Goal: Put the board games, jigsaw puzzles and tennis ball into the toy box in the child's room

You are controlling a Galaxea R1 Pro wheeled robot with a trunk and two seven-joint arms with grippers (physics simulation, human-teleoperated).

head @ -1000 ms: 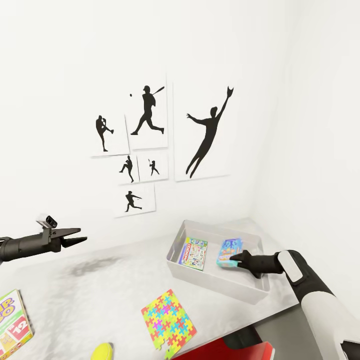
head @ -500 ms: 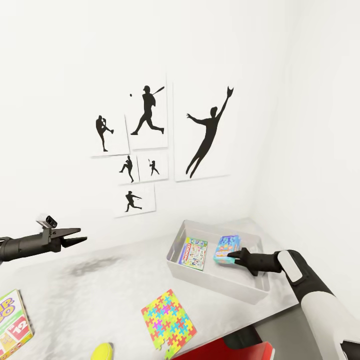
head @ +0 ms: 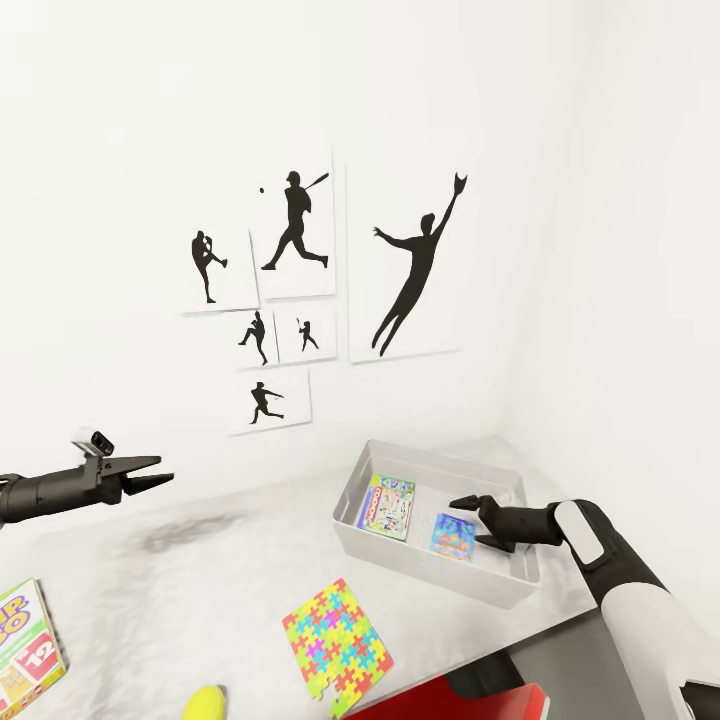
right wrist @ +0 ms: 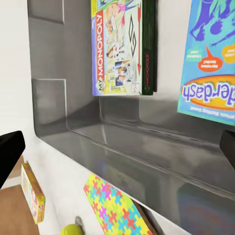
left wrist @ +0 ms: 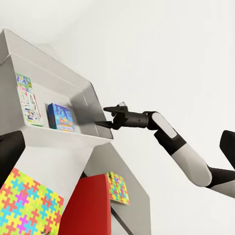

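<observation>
Two board games lie flat in the toy box (head: 440,575): Monopoly (head: 388,506) and a blue one (head: 452,534). Right gripper (head: 470,510) fingers spread wide above it; left gripper (head: 150,476) fingers parted, empty. On the desk (head: 200,590): one puzzle (head: 336,638), one ball (head: 208,703), one game (head: 25,643).

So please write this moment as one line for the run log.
right gripper: open over toy box | blue board game: lying in box beside Monopoly | left gripper: open, empty | jigsaw puzzle: on table
</observation>
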